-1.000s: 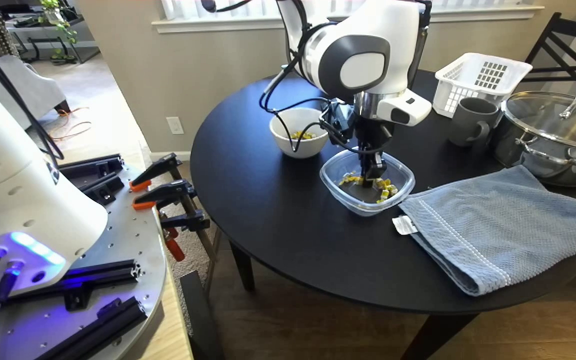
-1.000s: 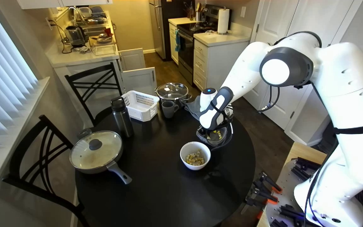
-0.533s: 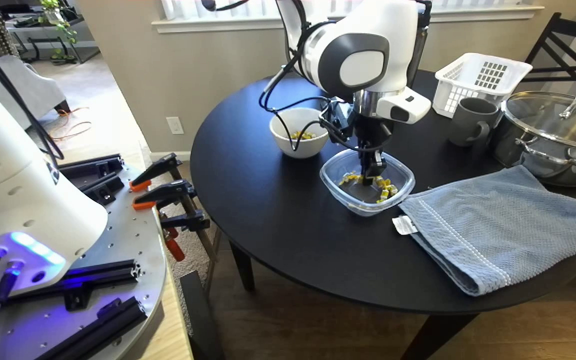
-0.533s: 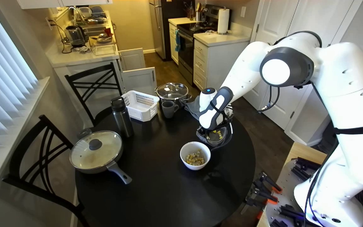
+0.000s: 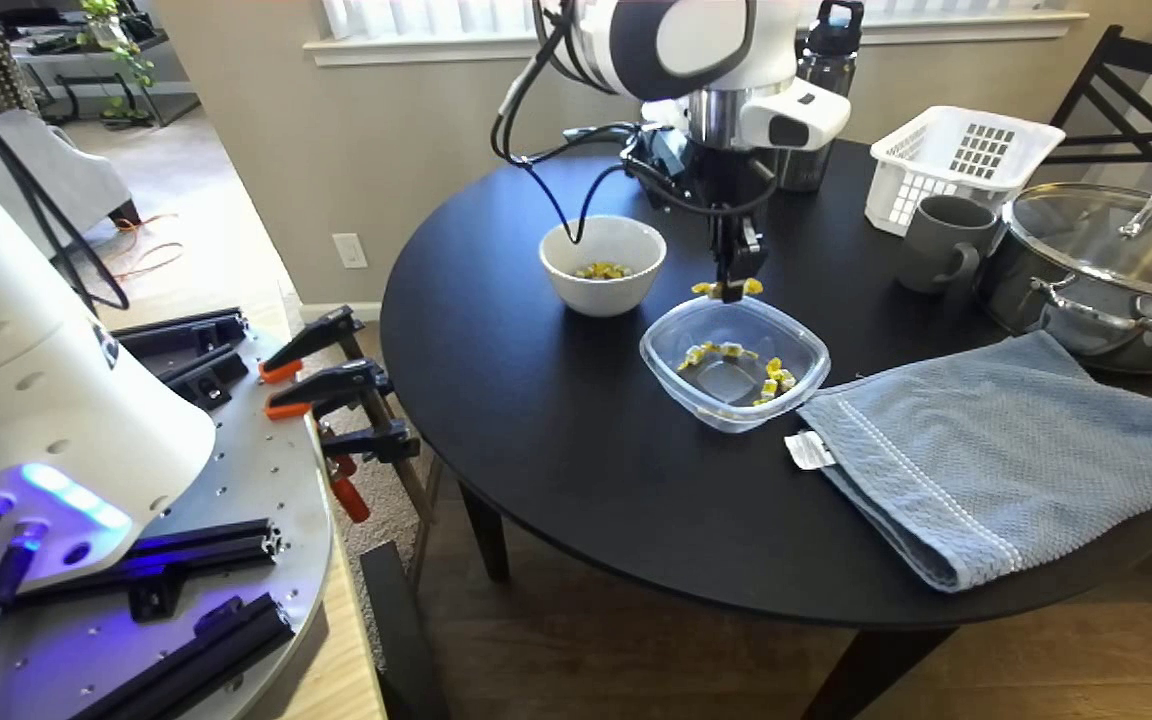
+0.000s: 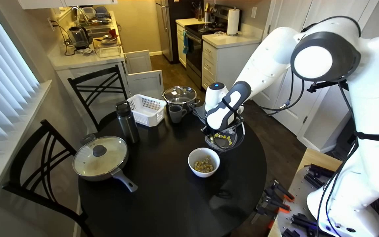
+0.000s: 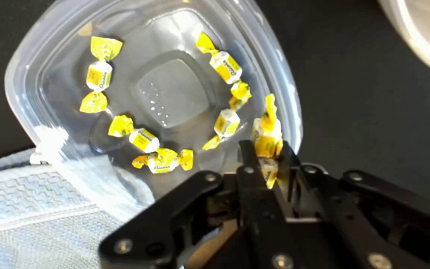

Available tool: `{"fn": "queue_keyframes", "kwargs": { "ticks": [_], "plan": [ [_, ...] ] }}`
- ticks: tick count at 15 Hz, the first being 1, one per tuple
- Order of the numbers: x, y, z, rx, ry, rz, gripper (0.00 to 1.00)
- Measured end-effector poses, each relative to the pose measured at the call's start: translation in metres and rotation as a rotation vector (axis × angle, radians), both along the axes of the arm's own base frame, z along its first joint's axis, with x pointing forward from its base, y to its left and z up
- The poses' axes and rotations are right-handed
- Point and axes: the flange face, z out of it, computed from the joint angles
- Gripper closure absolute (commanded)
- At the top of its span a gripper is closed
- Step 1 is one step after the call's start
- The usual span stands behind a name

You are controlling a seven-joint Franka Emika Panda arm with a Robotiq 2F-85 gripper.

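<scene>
My gripper (image 7: 267, 146) is shut on a yellow-and-white wrapped candy (image 7: 266, 136), whose yellow wrapper end (image 5: 754, 286) sticks out at the fingertips in an exterior view. A further bit of wrapped candy shows lower between the fingers; I cannot tell if it is gripped too. The fingers hang just above the far rim of a see-through plastic container (image 5: 726, 380). Several candies (image 7: 144, 140) lie around its floor (image 7: 174, 91). Beside it stands a white bowl (image 5: 598, 297) with several more candies (image 6: 204, 165) in it.
A blue cloth (image 5: 1006, 450) lies against the container. Beyond are a lidded pot (image 5: 1116, 270), a grey mug (image 5: 946, 240), a white basket (image 5: 966, 150) and a steel bottle (image 6: 128, 125). A lidded pan (image 6: 100, 158) sits near the window side.
Half a second ago the fingers were down inside the container. Now they have risen above it with the candy between them; the container and bowl have not moved.
</scene>
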Motion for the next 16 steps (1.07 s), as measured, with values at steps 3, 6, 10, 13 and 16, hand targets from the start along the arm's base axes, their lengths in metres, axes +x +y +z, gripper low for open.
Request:
{"fn": "queue_keyframes", "kwargs": {
  "ticks": [3,6,10,13,16],
  "plan": [
    [-0.011,0.019,0.028,-0.012,-0.019,0.066,0.96],
    [-0.028,0.048,0.051,-0.004,-0.031,0.159,0.96],
    [-0.056,0.100,0.071,0.009,-0.037,0.303,0.96],
    [-0.071,0.129,0.076,0.020,-0.031,0.378,0.52],
    [-0.077,0.138,0.075,0.023,-0.023,0.405,0.32]
  ]
}}
